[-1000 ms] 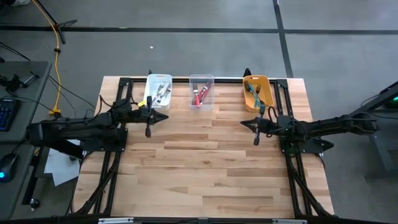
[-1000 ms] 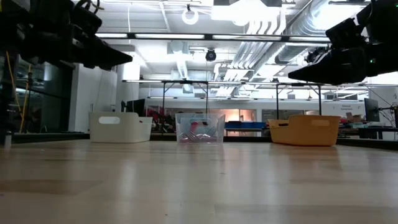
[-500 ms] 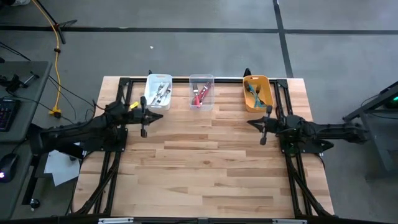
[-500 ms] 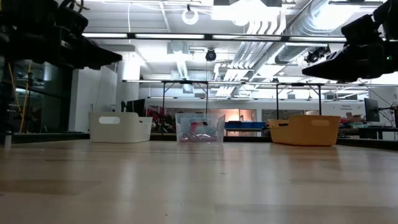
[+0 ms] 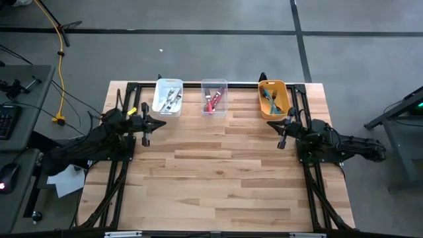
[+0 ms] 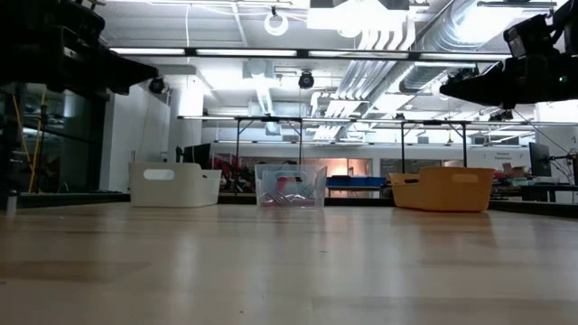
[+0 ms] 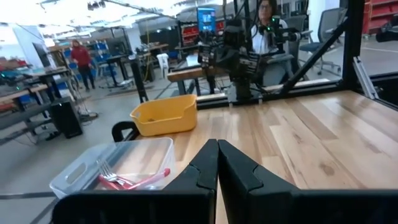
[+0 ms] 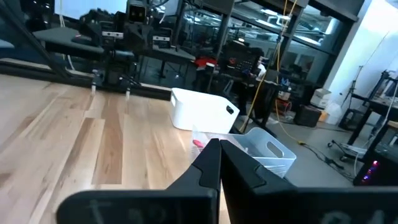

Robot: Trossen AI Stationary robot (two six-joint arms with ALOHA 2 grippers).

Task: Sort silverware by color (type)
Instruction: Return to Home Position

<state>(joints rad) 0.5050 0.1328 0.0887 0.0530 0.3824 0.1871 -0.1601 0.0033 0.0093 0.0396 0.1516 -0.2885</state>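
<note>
While the left gripper (image 5: 146,132) hangs above the table's left side, just short of the white bin, its two dark fingers (image 7: 202,168) are pressed flat together with nothing between them. Right gripper (image 5: 282,135): same condition, fingers (image 8: 208,165) closed against each other and empty, held above the table's right side, just short of the orange bin. In the low view both arms sit high, at the upper corners, well clear of the surface.

Bins stand in a row along the far edge of the pale wooden plank table (image 5: 218,172):
- white rectangular plastic bin (image 5: 156,99), left; holds the white-handled forks (image 5: 172,99).
- clear rectangular plastic bin (image 5: 225,99), middle; holds the red-pink-handled forks (image 5: 211,102), which lean against its sides in the left wrist view.
- orange-yellow rectangular plastic bin (image 5: 286,99), right; holds the teal-handled forks (image 5: 267,96).

Bins are apart from one another; the gap between clear and orange is wider. No fork lies on the bare planks.

Left wrist view: a seated person (image 7: 266,15) shows beyond the table's far side.
</note>
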